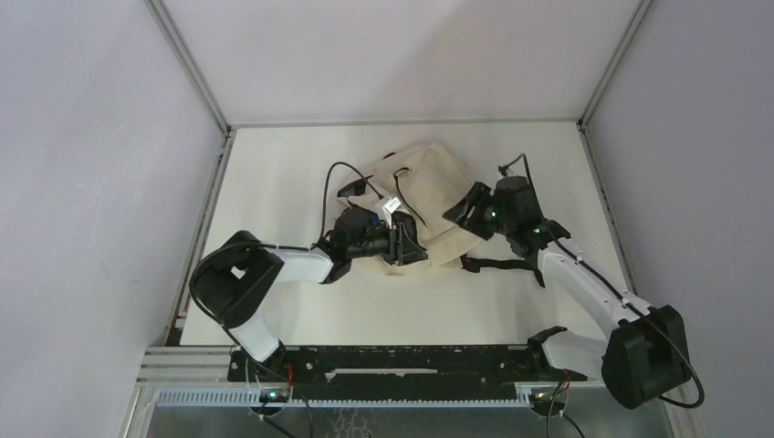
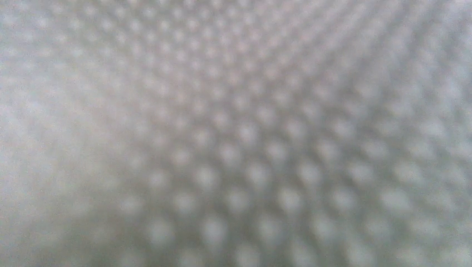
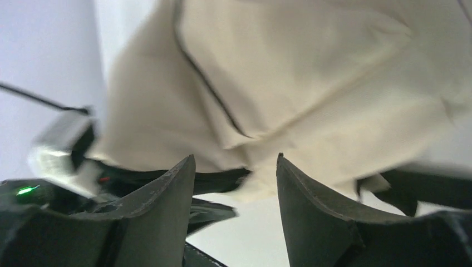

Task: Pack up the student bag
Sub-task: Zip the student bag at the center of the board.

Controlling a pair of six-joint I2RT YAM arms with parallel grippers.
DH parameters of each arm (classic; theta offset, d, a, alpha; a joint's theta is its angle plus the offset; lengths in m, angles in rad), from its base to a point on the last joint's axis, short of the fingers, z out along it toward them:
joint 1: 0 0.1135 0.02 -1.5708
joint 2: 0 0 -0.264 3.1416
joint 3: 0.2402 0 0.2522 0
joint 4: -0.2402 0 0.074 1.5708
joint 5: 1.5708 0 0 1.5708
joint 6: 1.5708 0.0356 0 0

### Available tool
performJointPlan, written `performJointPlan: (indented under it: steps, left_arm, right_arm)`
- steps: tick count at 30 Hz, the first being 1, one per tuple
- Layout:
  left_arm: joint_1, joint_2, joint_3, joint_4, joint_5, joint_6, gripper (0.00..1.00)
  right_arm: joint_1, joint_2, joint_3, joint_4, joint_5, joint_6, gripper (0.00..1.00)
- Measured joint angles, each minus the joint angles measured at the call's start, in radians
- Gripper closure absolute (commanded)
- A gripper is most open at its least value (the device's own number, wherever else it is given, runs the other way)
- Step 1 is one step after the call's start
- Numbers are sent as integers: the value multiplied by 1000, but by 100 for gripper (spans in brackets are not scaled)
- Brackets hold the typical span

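Student bag (image 1: 429, 187): cream fabric, black trim, lying rumpled on table (image 1: 274, 182), centre-rear. Black straps (image 1: 500, 265) trail off near-right corner onto table. Right claw (image 3: 236, 161) at bag's right edge, fingers spread, nothing between them, fabric just beyond tips. Left claw (image 1: 406, 248) at bag's near-left edge; partly open. Left wrist view filled by blurred dotted weave (image 2: 236, 133); own fingers not visible.
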Motion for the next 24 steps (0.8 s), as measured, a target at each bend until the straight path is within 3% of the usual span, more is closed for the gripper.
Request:
performJointPlan:
  steps: [4, 9, 15, 22, 24]
  left_arm:
    - [2, 5, 3, 1, 12, -26, 66]
    - [11, 19, 6, 2, 16, -60, 74]
    - [29, 19, -2, 14, 8, -91, 80]
    - [55, 18, -48, 84, 9, -148, 81]
    - [62, 18, -64, 123, 14, -176, 88]
  right_arm:
    - [-27, 10, -123, -23, 16, 66, 38]
    - [-28, 37, -214, -17, -1, 151, 51]
    - [-15, 121, -219, 81, -32, 217, 48]
    - [4, 239, -219, 183, -63, 264, 50]
    - [7, 255, -219, 200, -64, 270, 52]
